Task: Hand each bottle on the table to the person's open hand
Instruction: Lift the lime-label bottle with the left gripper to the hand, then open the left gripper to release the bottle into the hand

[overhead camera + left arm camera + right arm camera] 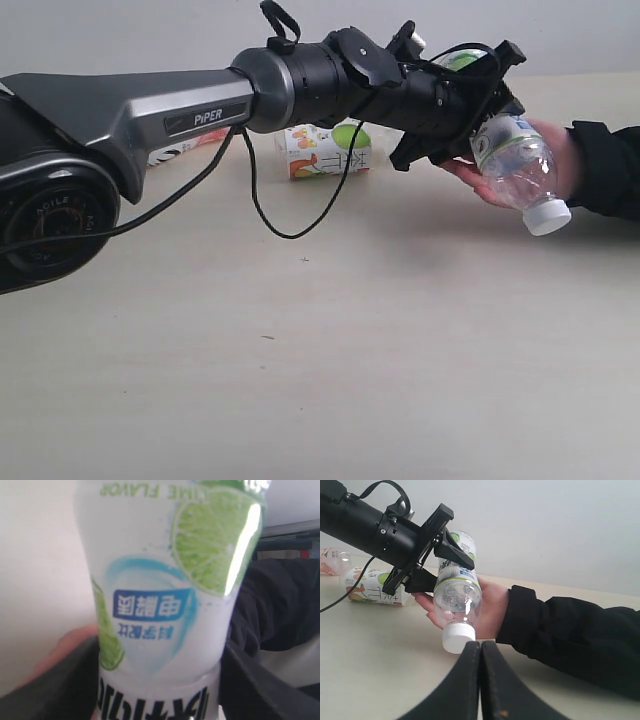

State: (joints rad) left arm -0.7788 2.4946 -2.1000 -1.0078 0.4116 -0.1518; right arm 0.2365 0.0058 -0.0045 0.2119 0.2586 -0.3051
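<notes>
Exterior cam sits well above the table [320, 380]. It looks down across the table top, with the left arm [150, 115] huge up front. Left wrist cam is jammed right against the bottle [160, 605], so the label fills the frame. Right wrist cam hangs back low, facing the person's open hand [490, 605] past its own right gripper [480, 652]. All three catch that bottle, and exterior and right wrist share the hand and left arm too.

Table [300, 380]: pale beige wood grain, a few dark specks [305, 260]. Green-spotted bottle [322, 152] lies on its side towards the far edge. Pink-red bottle [190, 148] lies near it, mostly hidden from the exterior view.
</notes>
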